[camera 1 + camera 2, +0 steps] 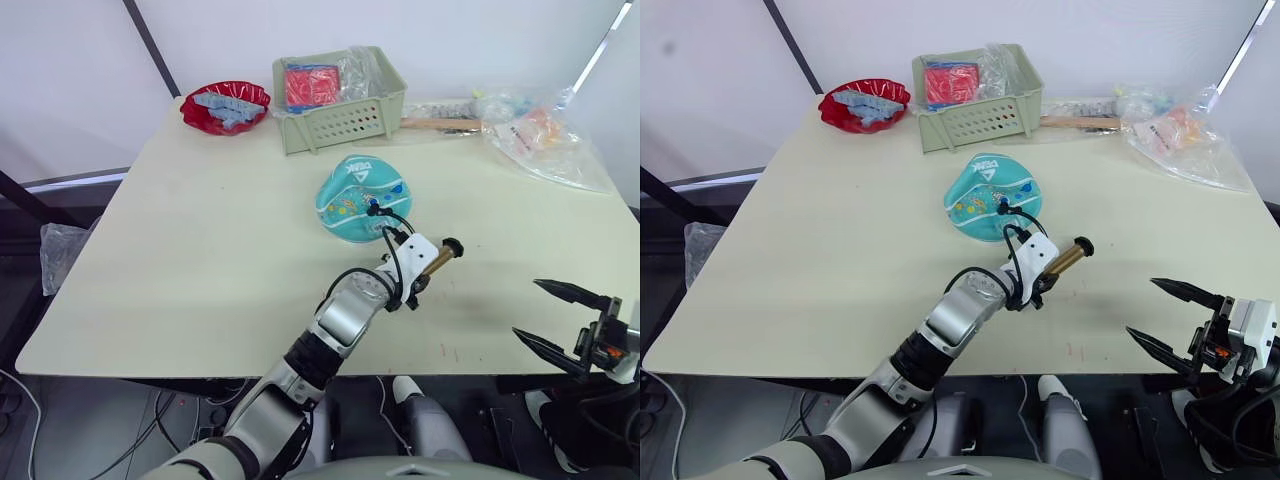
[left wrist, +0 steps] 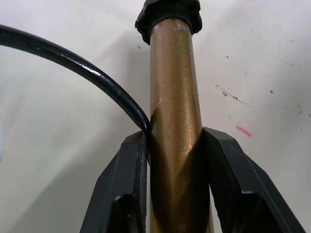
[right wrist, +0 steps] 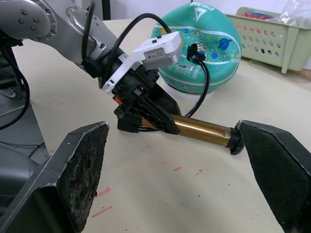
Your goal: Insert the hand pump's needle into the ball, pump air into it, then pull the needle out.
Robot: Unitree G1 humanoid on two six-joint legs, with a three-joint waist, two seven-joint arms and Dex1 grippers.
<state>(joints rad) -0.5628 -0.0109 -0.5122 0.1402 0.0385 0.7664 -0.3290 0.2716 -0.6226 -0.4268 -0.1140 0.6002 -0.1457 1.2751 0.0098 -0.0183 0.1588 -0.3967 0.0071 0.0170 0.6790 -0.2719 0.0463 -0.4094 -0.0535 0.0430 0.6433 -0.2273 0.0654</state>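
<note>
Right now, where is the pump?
The hand pump lies near the middle of the table, just in front of the ball. The left gripper is clamped around its gold barrel.

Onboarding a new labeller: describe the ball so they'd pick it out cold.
Start at the green basket at the table's far edge; the ball lies on the tabletop just nearer the robot than the basket. It is teal with a white logo and small colourful prints, sagging and partly deflated. A black hose runs into it from the pump in the left gripper, unlike anything else there.
</note>
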